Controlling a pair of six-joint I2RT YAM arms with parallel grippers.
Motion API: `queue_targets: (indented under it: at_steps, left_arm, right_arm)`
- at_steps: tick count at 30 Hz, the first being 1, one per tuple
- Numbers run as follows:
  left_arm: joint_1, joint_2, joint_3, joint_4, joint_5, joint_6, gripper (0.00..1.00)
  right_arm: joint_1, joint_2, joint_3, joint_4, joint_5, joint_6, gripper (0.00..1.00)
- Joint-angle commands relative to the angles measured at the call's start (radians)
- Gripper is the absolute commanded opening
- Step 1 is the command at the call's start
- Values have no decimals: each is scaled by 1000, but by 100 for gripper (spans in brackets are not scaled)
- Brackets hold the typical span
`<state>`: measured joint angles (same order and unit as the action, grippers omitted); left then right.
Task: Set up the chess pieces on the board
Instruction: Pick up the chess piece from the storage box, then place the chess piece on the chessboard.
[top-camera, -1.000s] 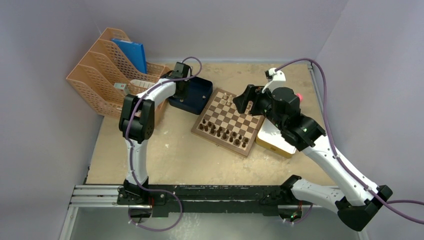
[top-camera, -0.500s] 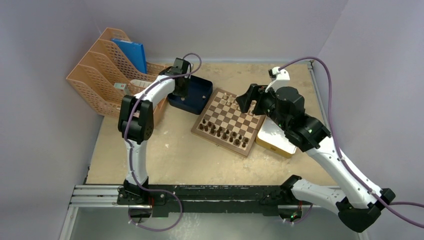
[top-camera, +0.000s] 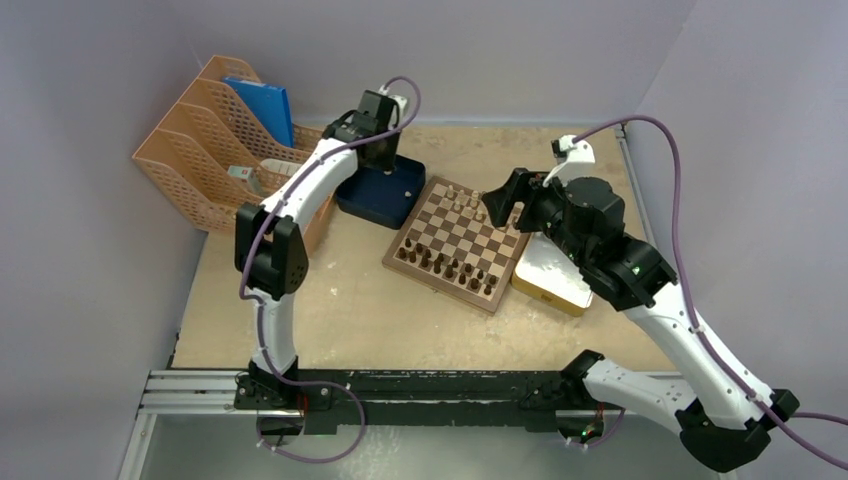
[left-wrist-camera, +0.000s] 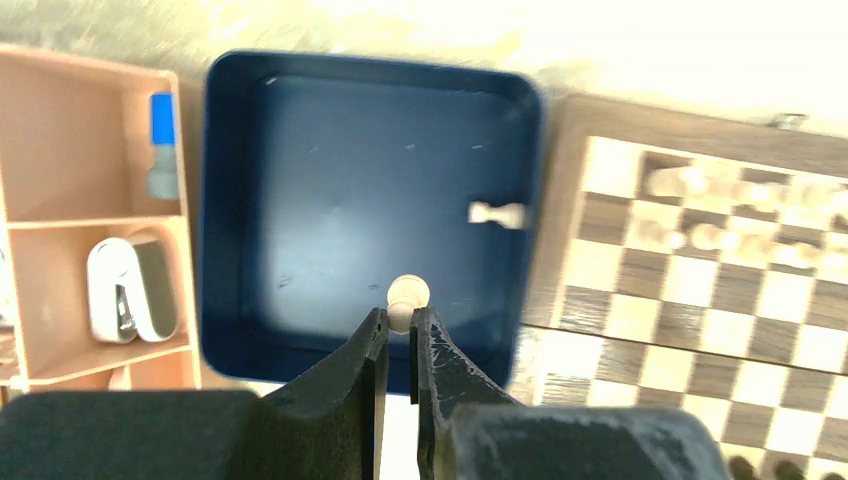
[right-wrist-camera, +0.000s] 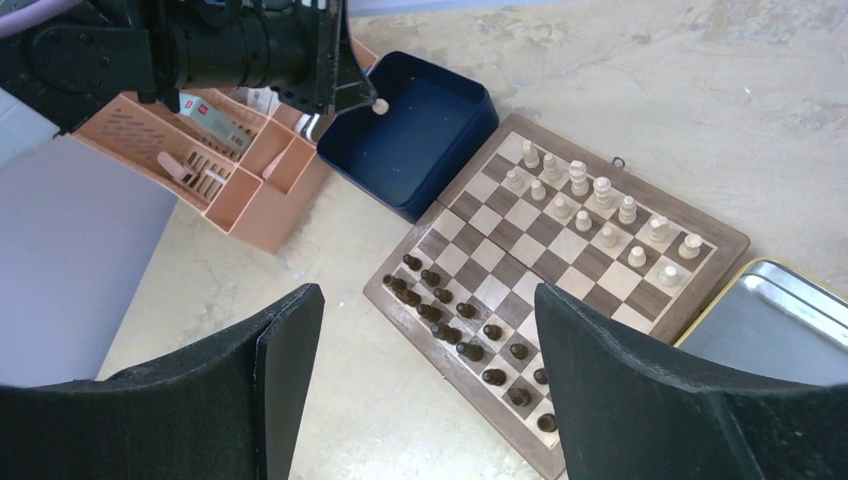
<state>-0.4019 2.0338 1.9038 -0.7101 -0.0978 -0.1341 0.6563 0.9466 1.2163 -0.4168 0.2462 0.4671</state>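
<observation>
— Sandy tabletop, two arms. What's in the left gripper?
— Fingers nipped on a light piece, now raised clear above the tray; a second ago it was down inside. Another piece lies by the tray's right wall.
— And the right gripper?
— Wide apart, empty, drawn back from the board at frame centre. Placement comes next, I'd say.

Even overhead light, wrist glare (overexposed top)
</observation>
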Motion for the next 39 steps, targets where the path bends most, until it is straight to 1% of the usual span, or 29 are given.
queue_targets:
  at_steps: [1,5,9,14,20,31,39]
  left_arm:
    - [-110,-9,85,-21,-12,14,5]
    - [-167,18,97,18,0,-7,6]
    - [-182,67,128,36,5,-19,6]
    - [-194,70,30,186,36,19,6]
    - [-196,102,-26,256,56,22,6]
    - [-199,172,-31,276,51,33,6]
    - [-201,211,22,253,53,39,9]
  right_arm:
    - [2,-32,63,-17,48,-1,80]
    - [2,-45,72,-42,54,-3,80]
    - [3,-45,95,-66,64,-3,80]
    - [2,-43,100,-76,96,-5,80]
    - [3,-39,110,-78,126,-9,80]
    - [2,-40,116,-85,143,-11,80]
    - [3,-32,126,-96,176,-18,81]
